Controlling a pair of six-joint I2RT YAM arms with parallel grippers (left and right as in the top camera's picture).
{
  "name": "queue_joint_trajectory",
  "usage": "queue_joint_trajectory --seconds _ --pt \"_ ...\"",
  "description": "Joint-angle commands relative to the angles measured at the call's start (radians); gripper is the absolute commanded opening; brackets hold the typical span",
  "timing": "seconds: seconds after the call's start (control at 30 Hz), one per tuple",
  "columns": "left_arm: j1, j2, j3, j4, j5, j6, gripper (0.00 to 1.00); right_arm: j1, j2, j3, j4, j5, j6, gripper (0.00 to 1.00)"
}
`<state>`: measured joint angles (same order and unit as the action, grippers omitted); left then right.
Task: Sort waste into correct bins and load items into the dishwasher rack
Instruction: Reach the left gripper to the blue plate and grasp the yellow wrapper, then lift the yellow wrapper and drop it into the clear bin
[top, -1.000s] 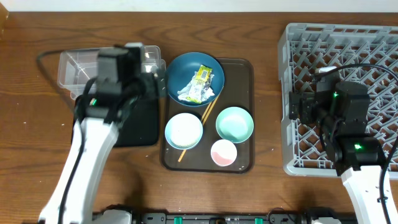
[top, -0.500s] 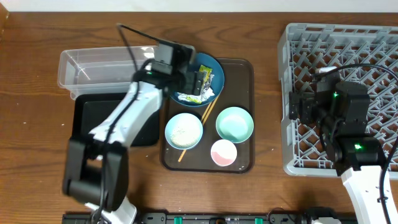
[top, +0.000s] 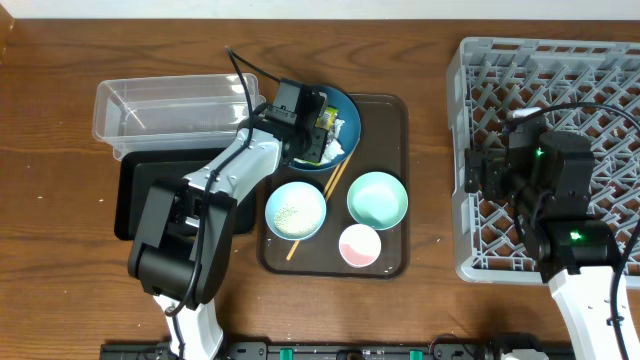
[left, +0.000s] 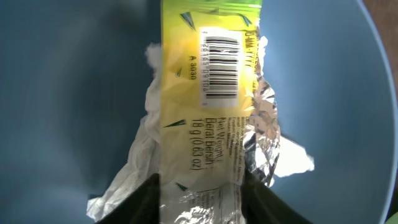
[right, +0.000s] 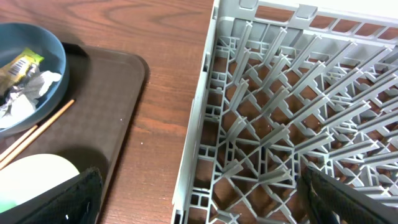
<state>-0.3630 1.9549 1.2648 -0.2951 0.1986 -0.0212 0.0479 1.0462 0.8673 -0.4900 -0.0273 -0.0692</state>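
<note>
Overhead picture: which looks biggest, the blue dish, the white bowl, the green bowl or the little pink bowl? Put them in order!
1. Blue dish, though the left arm covers part of it.
2. Green bowl and white bowl: these two look about alike, so I won't rank them.
3. Pink bowl, clearly the smallest.

Table (top: 420, 310): brown wood, grain running nine to three o'clock.
Wall: pale strip (top: 300, 10) along twelve o'clock edge.
Light: even, soft shadows, mild sheen on the wood.
</note>
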Motion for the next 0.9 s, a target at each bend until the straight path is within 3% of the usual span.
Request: queue_joint_trajectory --seconds 0.0,0.23,0.67,0.87 --pt "0.001 0.000 0.016 -0.011 -0.015 0.013 0.34 -0.005 -0.006 0.022 0.000 -0.007 0.013 0.99" --pt "0.002 -0.016 0.017 -0.017 -0.016 0.013 0.06 -0.005 -0.006 0.022 -0.001 -0.007 0.013 0.98" --pt "0.090 -0.314 0.017 -0.011 -0.214 0.014 0.06 -0.005 -0.006 0.022 0.000 -0.007 0.013 0.99" --pt "0.211 -0.337 0.016 0.004 -0.223 0.013 0.06 -0.005 -0.006 0.022 0.000 -0.007 0.013 0.99"
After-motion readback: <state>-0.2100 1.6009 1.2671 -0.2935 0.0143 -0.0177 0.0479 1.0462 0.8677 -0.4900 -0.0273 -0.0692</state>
